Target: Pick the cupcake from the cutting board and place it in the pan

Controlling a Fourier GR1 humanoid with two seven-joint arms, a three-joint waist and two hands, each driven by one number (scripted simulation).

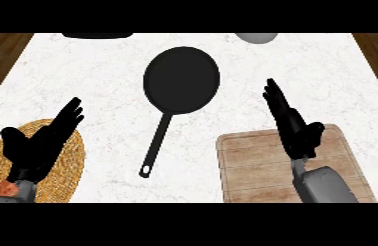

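A black pan [181,79] lies at the counter's middle, its long handle [156,146] pointing toward me. The wooden cutting board [255,170] sits at the lower right. My right hand [294,126] hovers over the board's far edge, open, with straight fingers pointing away; it and its forearm cover part of the board. No cupcake shows on the bare wood. My left hand [38,142] rests open at the lower left, fingers up, holding nothing.
A round woven mat [68,162] lies under the left hand, with a small reddish-orange thing [9,188] at its near-left edge, half hidden by the forearm. A dark object [96,35] and a grey rounded one [257,37] sit at the counter's far edge.
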